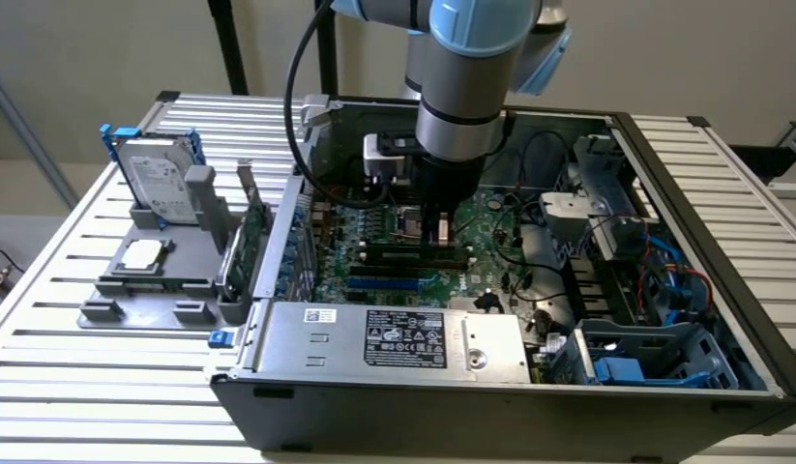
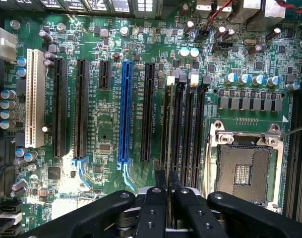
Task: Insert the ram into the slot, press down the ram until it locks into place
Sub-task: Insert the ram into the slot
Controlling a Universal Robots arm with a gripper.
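Note:
My gripper (image 2: 167, 184) is down inside the open computer case over the motherboard (image 2: 106, 129). Its two black fingers (image 2: 160, 182) are pinched close together on the ram (image 2: 167, 129). The ram shows edge-on as a thin strip running along the bank of long black slots (image 2: 188, 129), at the side of the bank nearest the blue slot. It stands upright in or just over that outermost slot; how deep it sits I cannot tell. In the exterior view the gripper (image 1: 436, 242) reaches straight down beside the black slots (image 1: 385, 257).
A metal CPU socket (image 2: 245, 168) lies just beyond the memory slots. A blue slot (image 2: 124, 111), black slots and a white slot (image 2: 35, 96) lie on the other side. The power supply (image 1: 385, 338), case walls, cables (image 1: 540, 280) and drive cage (image 1: 656, 358) crowd around. A hard drive (image 1: 159, 179) stands outside on a grey fixture.

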